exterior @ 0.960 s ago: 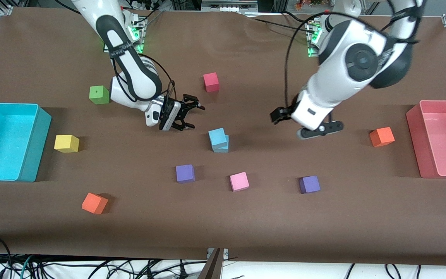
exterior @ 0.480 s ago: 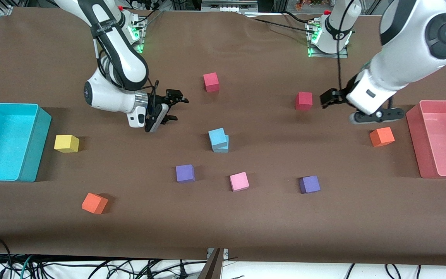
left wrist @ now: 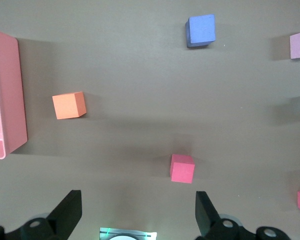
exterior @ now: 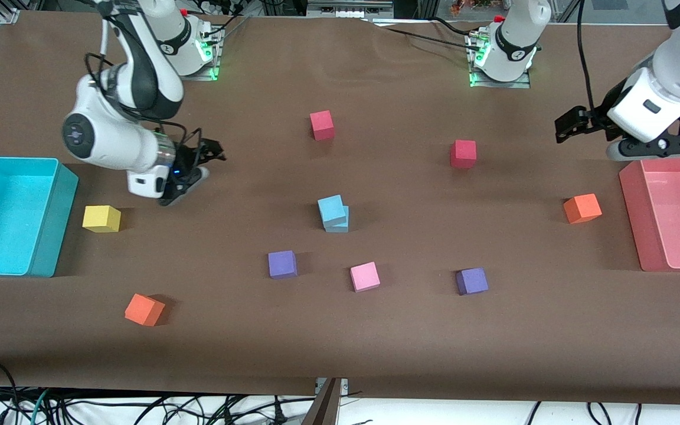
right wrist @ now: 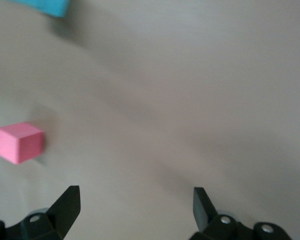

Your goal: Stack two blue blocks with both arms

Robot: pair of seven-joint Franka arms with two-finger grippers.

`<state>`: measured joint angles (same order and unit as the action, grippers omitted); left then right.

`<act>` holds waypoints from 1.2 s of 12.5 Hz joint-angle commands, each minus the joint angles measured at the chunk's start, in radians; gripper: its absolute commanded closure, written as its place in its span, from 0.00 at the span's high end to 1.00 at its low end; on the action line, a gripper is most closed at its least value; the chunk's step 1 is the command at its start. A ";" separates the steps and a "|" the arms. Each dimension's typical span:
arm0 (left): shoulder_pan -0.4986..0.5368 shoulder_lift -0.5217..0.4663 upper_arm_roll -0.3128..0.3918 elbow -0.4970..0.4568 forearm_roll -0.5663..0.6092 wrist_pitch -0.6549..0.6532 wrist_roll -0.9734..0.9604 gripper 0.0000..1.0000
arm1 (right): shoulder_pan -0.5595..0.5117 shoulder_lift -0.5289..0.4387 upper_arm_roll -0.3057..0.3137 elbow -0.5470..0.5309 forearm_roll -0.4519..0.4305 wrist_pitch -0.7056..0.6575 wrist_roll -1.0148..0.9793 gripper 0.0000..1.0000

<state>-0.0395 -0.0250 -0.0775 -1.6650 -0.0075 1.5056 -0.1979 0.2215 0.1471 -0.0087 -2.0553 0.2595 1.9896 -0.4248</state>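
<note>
Stacking looks finished, so read the scene across the front view from the right arm's end of the table to the left arm's. The right tool [exterior: 198, 168] hangs over bare table [exterior: 340, 342] beside the cyan bin [exterior: 51, 218], above and slightly farther from the camera than the yellow cube [exterior: 101, 218]. Its wrist view shows both fingers spread wide with nothing between them, only brown table below and a pink-red cube [right wrist: 19, 142] off to one side. You can judge it empty and still moving clear, so nothing brushes the stack.

The blue blocks [exterior: 333, 213] sit mid-table, one on top of the other. The upper one is twisted a little and overhangs the lower, yet it rests flat and untouched. Around them, well apart, lie a purple cube [exterior: 282, 264], a light pink cube [exterior: 365, 277], a second purple cube [exterior: 471, 281], and two red cubes [exterior: 321, 125] farther from the camera.

The left tool [exterior: 582, 127] hangs near the pink bin [exterior: 632, 195], over table farther from the camera than the orange cube [exterior: 582, 208]. Its wrist view shows the fingers wide open and holding nothing. Both arms appear to be still moving away, out of reach of the stack, which I judge deliberate: foam this light would shift at any nudge.
</note>
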 commanded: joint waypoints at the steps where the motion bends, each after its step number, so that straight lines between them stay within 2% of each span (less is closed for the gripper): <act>1: 0.026 -0.045 -0.008 -0.059 0.023 0.005 0.034 1.00 | -0.046 -0.020 -0.013 0.143 -0.153 -0.147 0.172 1.00; 3: 0.024 -0.041 -0.008 -0.043 0.021 -0.020 0.032 1.00 | -0.057 -0.026 -0.013 0.304 -0.221 -0.313 0.291 1.00; 4: 0.026 -0.039 -0.010 -0.036 0.021 -0.033 0.032 1.00 | -0.076 -0.024 -0.013 0.398 -0.238 -0.415 0.296 1.00; 5: 0.026 -0.041 -0.010 -0.038 0.020 -0.038 0.032 1.00 | -0.100 -0.030 -0.014 0.444 -0.253 -0.472 0.291 1.00; 6: 0.027 -0.039 -0.010 -0.036 0.018 -0.038 0.034 1.00 | -0.132 -0.052 -0.014 0.446 -0.256 -0.465 0.294 1.00; 8: 0.032 -0.041 -0.008 -0.032 0.017 -0.042 0.034 1.00 | -0.189 -0.072 -0.033 0.411 -0.269 -0.283 0.279 1.00; 10: 0.059 -0.043 -0.010 -0.035 0.008 -0.044 0.034 1.00 | -0.188 -0.096 -0.028 0.400 -0.264 -0.348 0.346 1.00; 12: 0.059 -0.044 -0.016 -0.029 0.008 -0.045 0.031 1.00 | -0.189 -0.109 -0.008 0.393 -0.258 -0.359 0.556 1.00; 13: 0.061 -0.046 -0.016 -0.029 0.007 -0.045 0.032 1.00 | -0.195 -0.130 0.006 0.365 -0.258 -0.350 0.576 1.00; 14: 0.061 -0.044 -0.013 -0.029 0.007 -0.045 0.032 1.00 | -0.200 -0.200 0.007 0.310 -0.256 -0.342 0.593 1.00; 15: 0.062 -0.046 -0.013 -0.029 0.009 -0.045 0.032 1.00 | -0.205 -0.224 0.006 0.282 -0.255 -0.330 0.586 1.00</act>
<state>0.0069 -0.0555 -0.0798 -1.6928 -0.0074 1.4734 -0.1877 0.0312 0.0423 -0.0104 -1.6625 0.0057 1.6380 0.1338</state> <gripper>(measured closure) 0.000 0.000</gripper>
